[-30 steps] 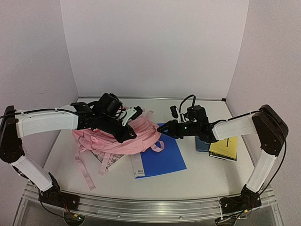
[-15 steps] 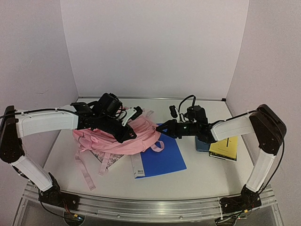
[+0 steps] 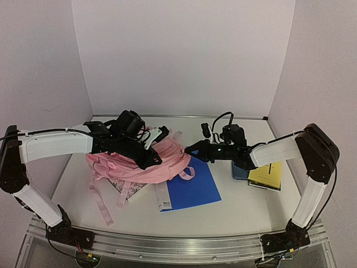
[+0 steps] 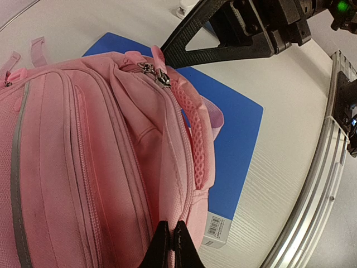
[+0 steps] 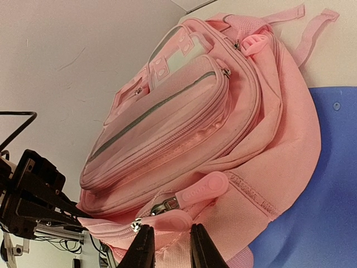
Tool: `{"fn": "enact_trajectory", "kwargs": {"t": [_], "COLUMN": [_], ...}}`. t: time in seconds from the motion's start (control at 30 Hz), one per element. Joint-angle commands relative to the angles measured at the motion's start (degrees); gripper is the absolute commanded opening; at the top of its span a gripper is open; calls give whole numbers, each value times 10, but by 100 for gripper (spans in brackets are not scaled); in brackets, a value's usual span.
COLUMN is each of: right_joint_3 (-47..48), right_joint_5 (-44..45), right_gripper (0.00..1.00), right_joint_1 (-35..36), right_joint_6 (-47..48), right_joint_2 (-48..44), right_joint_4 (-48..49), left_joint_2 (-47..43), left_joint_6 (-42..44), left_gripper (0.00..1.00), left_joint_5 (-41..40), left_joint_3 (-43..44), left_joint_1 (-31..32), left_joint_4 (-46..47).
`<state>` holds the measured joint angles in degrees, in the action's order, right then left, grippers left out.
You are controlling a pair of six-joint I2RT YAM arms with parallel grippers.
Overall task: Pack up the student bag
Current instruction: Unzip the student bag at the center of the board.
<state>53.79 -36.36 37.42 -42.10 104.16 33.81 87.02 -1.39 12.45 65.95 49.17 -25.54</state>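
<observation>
The student bag (image 3: 134,163), a pink backpack, lies at centre-left with its top toward the right; it also shows in the left wrist view (image 4: 95,162) and the right wrist view (image 5: 223,111). My left gripper (image 3: 154,160) (image 4: 170,244) is shut on a fold of the bag's pink fabric beside a zip seam. My right gripper (image 3: 190,149) (image 5: 170,245) is at the bag's top, its fingers a little apart on either side of a pink zip pull (image 5: 174,220). A second pink zip pull (image 5: 203,187) lies just above it. The main zip looks closed.
A blue folder (image 3: 192,187) with a white barcode label lies partly under the bag's top. A yellow book (image 3: 266,176) lies on a blue book (image 3: 239,171) at the right. A patterned notebook (image 3: 129,191) pokes out under the bag. Straps (image 3: 102,204) trail toward the near edge.
My right gripper has moved a little left, up to the bag's top. The left arm and the bag have stayed still.
</observation>
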Motion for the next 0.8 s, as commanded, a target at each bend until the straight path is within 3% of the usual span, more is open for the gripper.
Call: {"fn": "enact_trajectory", "kwargs": {"t": [0.0,0.77], "right_joint_3": [11,27], "right_joint_5": [-15,-13], "right_gripper": [22,28], "right_joint_1": [4,4], "right_joint_6": [-7,-31], "right_joint_2": [2,48], "right_joint_4": [43,85], "left_joint_2": [-22,-19], "left_joint_6": [-4,-5], "left_gripper": [0,0], "left_joint_5": [12,15], "left_joint_3": [5,7], "left_joint_1": [-3,-3], "left_joint_4": [27,26]}}
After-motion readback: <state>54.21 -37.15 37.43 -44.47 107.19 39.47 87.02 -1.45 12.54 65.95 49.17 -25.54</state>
